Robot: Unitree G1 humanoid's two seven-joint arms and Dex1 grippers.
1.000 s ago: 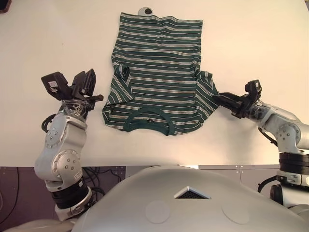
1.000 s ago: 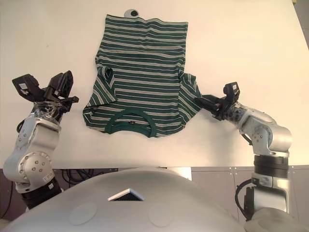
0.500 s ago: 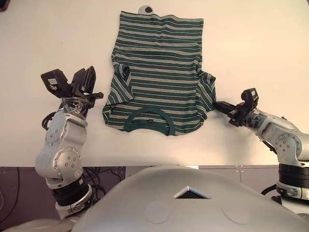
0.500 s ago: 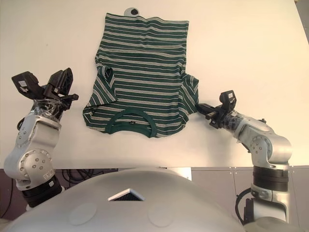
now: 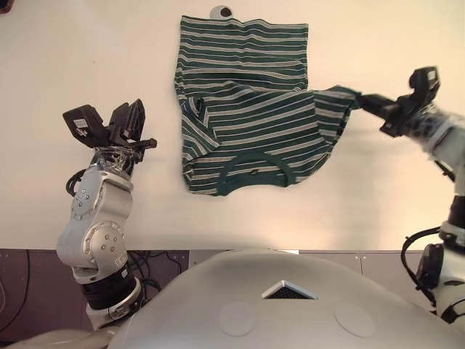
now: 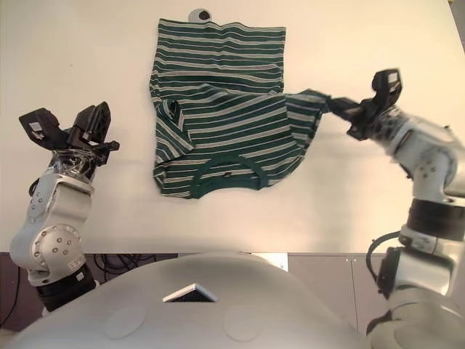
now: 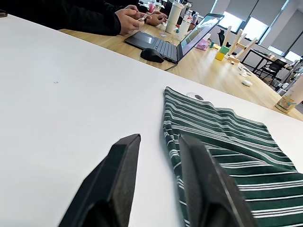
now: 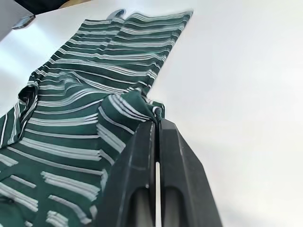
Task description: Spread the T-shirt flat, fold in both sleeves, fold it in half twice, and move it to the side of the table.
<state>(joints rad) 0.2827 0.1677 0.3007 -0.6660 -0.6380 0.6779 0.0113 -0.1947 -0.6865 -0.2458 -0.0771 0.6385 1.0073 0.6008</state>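
Note:
A dark green T-shirt (image 5: 247,109) with white stripes lies on the white table (image 5: 87,58), collar toward me and hem at the far edge. My right gripper (image 5: 361,97) is shut on the tip of the shirt's right sleeve (image 8: 128,106). The sleeve is held off the table and stretched out to the right, so the chest is pulled into slanting folds. The left sleeve (image 5: 190,105) is tucked onto the body. My left gripper (image 5: 131,115) hangs open over bare table left of the shirt, a gap showing between its fingers (image 7: 123,161).
A small round grey object (image 5: 220,11) sits at the shirt's far hem. Beyond the table's far edge stands a wooden desk with a laptop (image 7: 182,40) and a mouse (image 7: 152,55). Bare table lies on both sides of the shirt.
My right gripper has risen and swung to the right and farther away, drawing the sleeve out. The shirt's collar end has slid right with it. The left arm has stayed put.

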